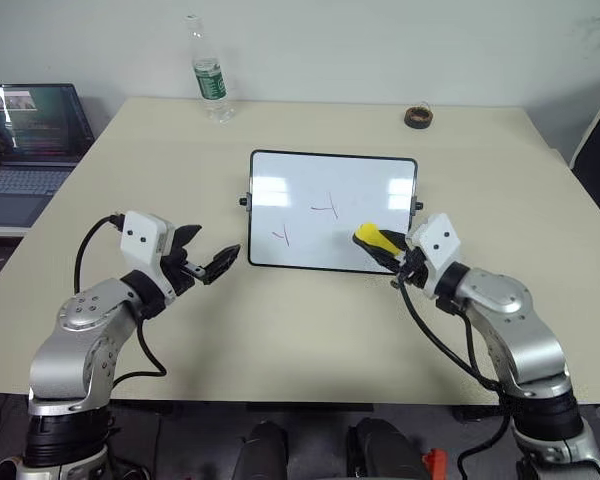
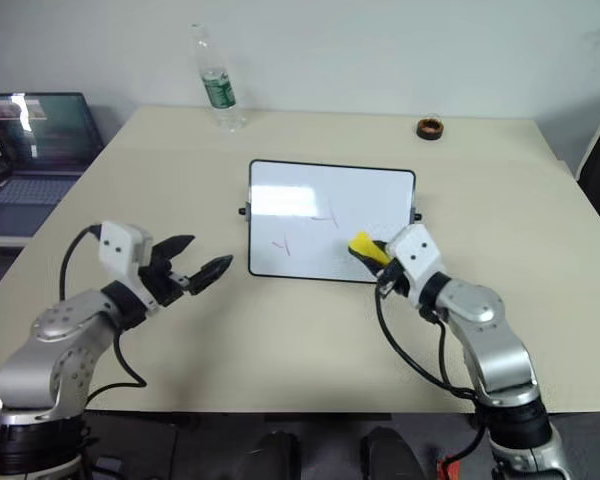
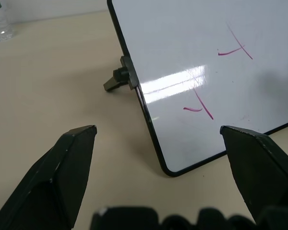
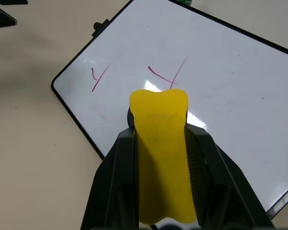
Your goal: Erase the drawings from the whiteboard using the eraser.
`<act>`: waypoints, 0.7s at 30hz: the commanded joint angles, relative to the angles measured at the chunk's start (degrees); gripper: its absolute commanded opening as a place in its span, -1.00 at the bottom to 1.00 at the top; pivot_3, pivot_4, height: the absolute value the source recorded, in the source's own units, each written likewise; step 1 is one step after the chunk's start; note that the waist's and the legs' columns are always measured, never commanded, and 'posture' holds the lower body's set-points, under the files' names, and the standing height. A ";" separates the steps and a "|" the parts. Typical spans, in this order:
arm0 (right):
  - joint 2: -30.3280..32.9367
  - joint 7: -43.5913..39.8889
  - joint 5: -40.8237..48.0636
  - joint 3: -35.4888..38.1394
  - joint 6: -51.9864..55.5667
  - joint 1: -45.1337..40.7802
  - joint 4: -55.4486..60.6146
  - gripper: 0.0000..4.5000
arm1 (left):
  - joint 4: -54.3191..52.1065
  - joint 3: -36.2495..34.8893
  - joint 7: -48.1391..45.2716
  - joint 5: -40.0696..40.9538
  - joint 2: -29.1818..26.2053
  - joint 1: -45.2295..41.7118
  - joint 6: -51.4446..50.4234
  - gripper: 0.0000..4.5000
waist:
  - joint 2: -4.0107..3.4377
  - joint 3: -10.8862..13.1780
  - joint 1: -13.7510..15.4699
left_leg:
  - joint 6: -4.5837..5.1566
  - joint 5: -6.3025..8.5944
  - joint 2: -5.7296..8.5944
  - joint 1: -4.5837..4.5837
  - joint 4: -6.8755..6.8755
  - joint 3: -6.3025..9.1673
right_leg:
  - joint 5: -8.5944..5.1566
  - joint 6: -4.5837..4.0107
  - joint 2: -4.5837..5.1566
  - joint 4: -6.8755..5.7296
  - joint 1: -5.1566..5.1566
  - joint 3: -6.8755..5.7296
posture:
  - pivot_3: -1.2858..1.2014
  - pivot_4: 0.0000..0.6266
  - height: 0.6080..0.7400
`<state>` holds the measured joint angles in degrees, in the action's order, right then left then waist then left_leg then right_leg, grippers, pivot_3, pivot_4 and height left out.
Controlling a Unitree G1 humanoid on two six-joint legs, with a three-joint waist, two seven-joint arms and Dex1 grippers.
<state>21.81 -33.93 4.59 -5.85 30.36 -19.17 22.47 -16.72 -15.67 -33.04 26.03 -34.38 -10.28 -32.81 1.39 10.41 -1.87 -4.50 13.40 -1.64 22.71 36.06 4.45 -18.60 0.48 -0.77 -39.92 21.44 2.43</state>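
Observation:
The whiteboard (image 1: 365,180) stands tilted at the middle of the table, black-framed, with small knobs on its short sides. Two red drawings show on it: one near the centre (image 1: 325,208) and one toward the near left corner (image 1: 283,236). My right gripper (image 1: 382,246) is shut on the yellow eraser (image 1: 375,238), held over the board's near right part, just short of the centre mark (image 4: 168,76). I cannot tell whether the eraser touches the board. My left gripper (image 1: 208,250) stands open and empty just off the board's near left corner (image 3: 168,170).
A water bottle (image 1: 210,75) stands at the far left of the table and a dark tape roll (image 1: 418,116) lies at the far right. A laptop (image 1: 25,150) sits on a lower surface to the left, off the table.

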 commanded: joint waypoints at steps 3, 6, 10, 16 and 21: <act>-2.73 2.74 -6.49 -6.55 -10.80 -12.34 -13.03 -0.56 | -3.66 0.14 2.14 0.73 0.05 -2.43 -1.20 1.00 | 0.01 0.02 -0.54 | 0.00 0.00 0.02 -0.03 0.02 -0.07 | 0.01 -0.01 -0.01 -0.03 0.03 0.06 | 0.03 -0.52 1.00; -6.83 6.31 -8.28 -7.04 -14.10 -20.05 -23.96 -0.56 | -3.92 0.81 2.45 0.67 0.08 -3.06 -1.65 1.00 | 0.01 0.02 -0.83 | -0.01 -0.01 -0.02 -0.05 0.01 -0.04 | 0.01 -0.01 -0.07 -0.07 0.02 0.03 | 0.03 -0.52 1.00; -9.51 11.31 -11.77 -7.18 -21.96 -27.60 -40.28 -0.56 | -3.85 1.84 2.32 0.55 -0.07 -3.62 -1.72 1.00 | 0.02 0.02 -0.70 | -0.01 -0.01 -0.02 0.03 0.00 -0.04 | 0.01 -0.02 -0.01 0.00 0.04 0.01 | 0.03 -0.52 1.00; -8.89 9.57 -16.08 -11.22 -28.31 -28.31 -51.98 -0.56 | -3.58 2.13 1.95 0.59 -0.34 -3.81 -1.59 1.00 | 0.03 0.00 -0.14 | -0.01 0.00 -0.03 0.06 0.01 -0.06 | 0.01 -0.01 0.09 0.00 0.07 0.03 | 0.03 -0.52 1.00; -7.82 3.57 -17.81 -15.41 -29.50 -24.50 -49.88 -0.56 | -3.80 2.24 1.65 0.63 -0.40 -3.41 -1.55 1.00 | 0.03 -0.01 -0.21 | 0.00 0.00 -0.03 -0.31 0.01 -0.06 | 0.02 -0.02 -0.03 -0.11 -0.17 0.05 | 0.03 -0.52 1.00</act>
<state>13.04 -27.98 -11.34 -19.34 0.00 -45.24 -26.03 -18.54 -13.18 -30.96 26.35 -34.09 -13.24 -34.81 1.43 10.40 -2.08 -4.51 13.40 -1.67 22.37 36.07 4.38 -18.58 0.46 -0.80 -40.05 21.24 2.49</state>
